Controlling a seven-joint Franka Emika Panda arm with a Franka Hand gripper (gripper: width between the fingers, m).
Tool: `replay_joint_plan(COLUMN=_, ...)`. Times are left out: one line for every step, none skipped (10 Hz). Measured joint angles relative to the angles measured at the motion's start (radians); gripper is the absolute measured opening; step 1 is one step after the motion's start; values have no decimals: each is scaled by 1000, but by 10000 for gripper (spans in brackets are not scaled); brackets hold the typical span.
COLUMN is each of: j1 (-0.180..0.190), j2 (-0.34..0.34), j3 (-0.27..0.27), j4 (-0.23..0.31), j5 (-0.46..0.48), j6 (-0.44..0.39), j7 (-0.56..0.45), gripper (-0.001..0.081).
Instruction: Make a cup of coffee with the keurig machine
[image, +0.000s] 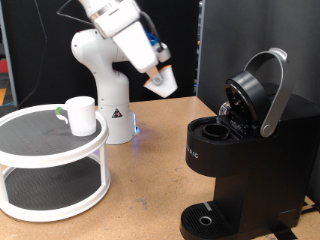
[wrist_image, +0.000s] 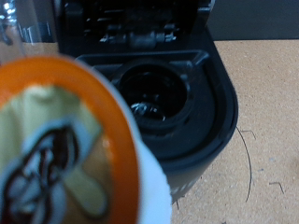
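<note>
The black keurig machine stands at the exterior view's right with its silver-handled lid raised and its pod chamber open and empty. The white cup sits on the top tier of a round white stand at the left. My gripper hangs in the air between the stand and the machine, shut on a small white coffee pod. In the wrist view the pod with its orange rim and patterned top fills the near field, in front of the open chamber.
The white robot base stands on the wooden table behind the stand. The stand's lower tier shows nothing on it. The machine's drip tray is at its base, with no cup on it.
</note>
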Motion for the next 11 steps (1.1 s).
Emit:
replay_joint_plan(j1=5, j2=30, j3=13, j4=27, j5=-1, j6=-1, j7=19, gripper=120)
replay_joint_plan(j1=10, j2=63, j3=26, j4=54, j5=-2, j6=0, j7=32, gripper=120)
replay_joint_plan(j1=16, j2=97, j3=36, j4=81, j5=2, j6=3, j7=34, gripper=120)
replay_joint_plan(j1=23, j2=130, j3=42, j4=109, j5=8, j6=6, j7=36, gripper=120)
replay_joint_plan(j1=26, j2=158, j3=50, j4=134, j5=11, j6=11, j7=47, gripper=120)
replay_joint_plan(j1=26, j2=178, j3=61, j4=144, j5=11, j6=52, j7=82, gripper=120)
replay_joint_plan(j1=26, j2=186, j3=72, j4=144, j5=11, j6=84, j7=109, gripper=120)
replay_joint_plan(j1=26, j2=186, j3=71, j4=144, j5=11, j6=74, j7=102, gripper=120)
replay_joint_plan(j1=25, j2=185, j3=67, j4=144, j5=11, j6=44, j7=81, gripper=120)
replay_joint_plan(j1=25, j2=185, j3=61, j4=144, j5=11, j6=23, j7=58, gripper=120)
replay_joint_plan(j1=25, j2=185, j3=61, j4=141, j5=11, j6=21, j7=51, gripper=120)
